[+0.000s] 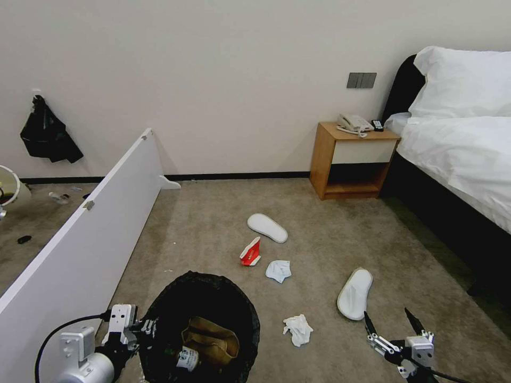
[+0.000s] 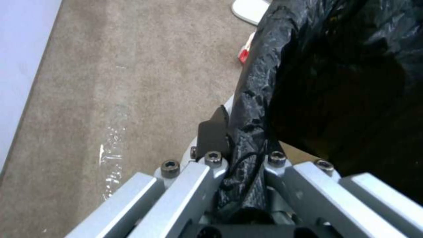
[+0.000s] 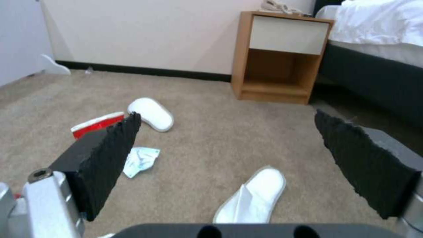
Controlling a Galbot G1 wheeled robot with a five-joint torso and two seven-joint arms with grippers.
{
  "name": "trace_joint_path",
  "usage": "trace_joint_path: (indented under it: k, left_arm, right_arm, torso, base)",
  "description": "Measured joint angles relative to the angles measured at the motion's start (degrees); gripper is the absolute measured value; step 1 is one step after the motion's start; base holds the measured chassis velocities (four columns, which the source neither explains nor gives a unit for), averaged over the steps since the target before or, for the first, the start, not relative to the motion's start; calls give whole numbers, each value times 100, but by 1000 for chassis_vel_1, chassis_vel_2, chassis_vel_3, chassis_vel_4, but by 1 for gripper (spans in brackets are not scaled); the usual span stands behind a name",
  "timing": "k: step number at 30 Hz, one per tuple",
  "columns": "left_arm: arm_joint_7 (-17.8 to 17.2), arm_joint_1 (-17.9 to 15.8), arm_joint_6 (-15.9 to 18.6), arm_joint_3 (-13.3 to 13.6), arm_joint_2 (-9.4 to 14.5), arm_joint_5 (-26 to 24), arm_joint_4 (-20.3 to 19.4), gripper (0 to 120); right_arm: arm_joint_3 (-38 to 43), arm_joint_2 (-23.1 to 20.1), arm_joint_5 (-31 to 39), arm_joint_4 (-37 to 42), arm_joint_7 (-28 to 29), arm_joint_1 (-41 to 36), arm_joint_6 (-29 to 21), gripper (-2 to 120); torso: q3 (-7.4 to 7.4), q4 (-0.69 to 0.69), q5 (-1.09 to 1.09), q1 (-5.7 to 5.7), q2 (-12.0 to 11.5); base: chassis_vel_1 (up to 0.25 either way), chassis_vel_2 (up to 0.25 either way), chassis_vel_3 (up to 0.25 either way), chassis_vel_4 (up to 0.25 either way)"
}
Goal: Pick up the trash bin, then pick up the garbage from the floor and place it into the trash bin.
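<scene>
Black bag: crinkly glossy liner folded over the rim of the trash bin, which sits low in the head view, right by the robot's left arm.
Inside the bin: a crumpled brown paper bag and a small bottle lying next to it.
Left gripper: clamped tight on the bin's bagged rim, one finger outside, one inside.
Right gripper: fingers spread wide, nothing in them, hovering well above the carpet, close to the near slipper.
Floor litter: far slipper, red-and-white carton, a face mask beside it, a tissue near the bin.
Backdrop: wooden nightstand with a phone, bed on the right, white board on the left.
</scene>
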Motion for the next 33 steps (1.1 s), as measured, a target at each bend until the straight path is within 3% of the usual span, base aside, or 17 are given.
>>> trace_joint_path:
  k: [24, 30, 32, 33]
  left_arm:
    - [-10, 11, 5, -64, -18, 35, 23, 3]
    - [-13, 49, 5, -166, -20, 60, 36, 3]
    - [-25, 73, 0, -262, -24, 128, 34, 3]
    - [-25, 73, 0, -262, -24, 128, 34, 3]
  right_arm:
    - [-41, -89, -193, -240, -79, 182, 180, 100]
    - [-150, -358, -89, -472, -31, 566, -106, 100]
    - [-213, -717, 340, -600, -214, 924, -653, 100]
    - [-213, -717, 340, -600, -214, 924, -653, 100]
  torso:
    - [2, 0, 0, 0, 0]
    - [1, -1, 0, 0, 0]
    - [1, -1, 2, 0, 0]
    - [1, -1, 2, 0, 0]
  base:
    - [-55, 57, 56, -61]
    - [0, 0, 0, 0]
    - [0, 0, 0, 0]
    - [0, 0, 0, 0]
